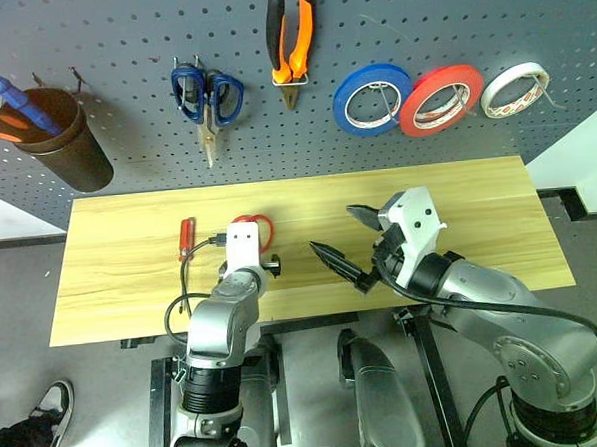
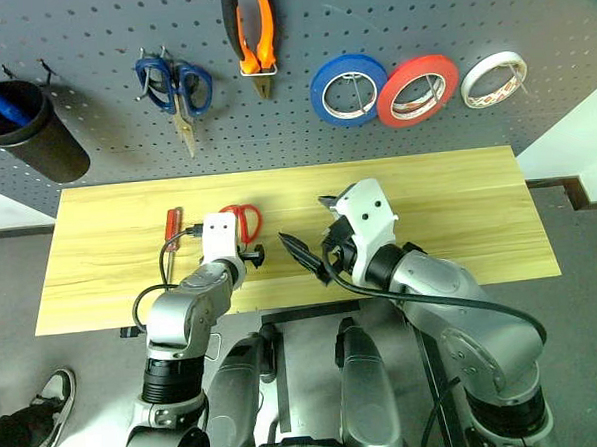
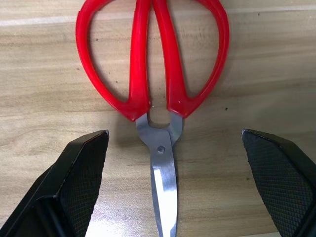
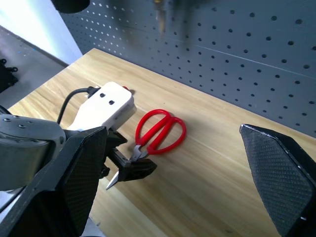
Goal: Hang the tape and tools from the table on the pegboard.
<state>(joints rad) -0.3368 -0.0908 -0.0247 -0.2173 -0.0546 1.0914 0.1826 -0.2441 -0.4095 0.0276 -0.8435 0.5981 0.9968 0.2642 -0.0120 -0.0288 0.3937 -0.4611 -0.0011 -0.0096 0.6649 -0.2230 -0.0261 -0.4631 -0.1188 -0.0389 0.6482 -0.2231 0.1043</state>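
Left gripper (image 3: 173, 197): jaws spread wide, one black finger (image 3: 74, 187) on each side of the scissor blades, holding nothing.
Red-handled scissors (image 3: 155, 94): flat on the table, blades between the left fingers, red loops toward 12 o'clock from them; whether the fingers touch the steel is hard to judge.
Right gripper (image 1: 345, 243): raised over the table's front middle, at about 3 o'clock from the scissors, fingers wide apart and empty.
Screwdriver (image 1: 186, 236): slim, reddish handle, lying on the wood just at 9 o'clock of the scissors.
Table (image 1: 458, 205): light wood; its half toward 3 o'clock is bare.
Pegboard (image 1: 118, 33): dark grey, standing behind the table at 12 o'clock.
Pliers (image 1: 292, 34): orange-and-black handles, hung on the board, jaws down.
Red tape (image 1: 440, 100): on a hook between the blue tape roll (image 1: 371, 99) and the white tape roll (image 1: 515, 89).
Blue-handled scissors (image 1: 208, 98): hung at 9 o'clock of the pliers.
Brown cup (image 1: 64, 136): on the board at far 9 o'clock.
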